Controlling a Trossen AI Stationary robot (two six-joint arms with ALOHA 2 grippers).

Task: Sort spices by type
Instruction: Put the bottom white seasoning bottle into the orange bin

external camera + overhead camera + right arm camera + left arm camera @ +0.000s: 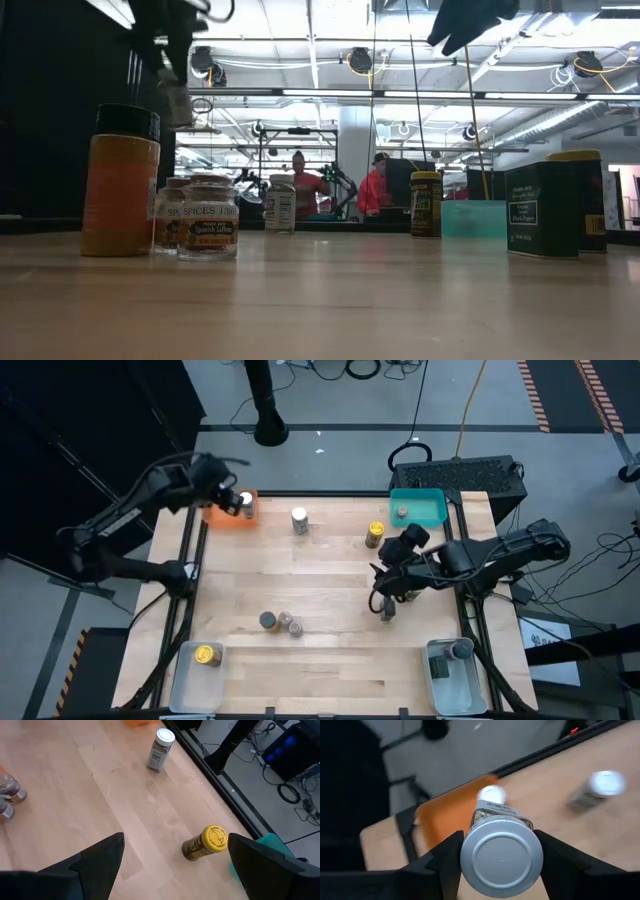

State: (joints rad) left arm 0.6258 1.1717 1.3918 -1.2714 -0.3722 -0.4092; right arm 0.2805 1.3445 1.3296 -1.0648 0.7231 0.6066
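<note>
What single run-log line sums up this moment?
left gripper: shut on silver-lidded jar, above orange tray | right gripper: open, empty, over table centre-right | yellow-lidded jar: on table, unsorted

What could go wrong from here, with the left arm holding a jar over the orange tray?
1. The left gripper holds a silver-lidded jar above the orange tray, where a white-capped jar already stands; lowering could knock it over.
2. The open right gripper hovers near the yellow-lidded jar by the table edge; a nudge might tip it.
</note>
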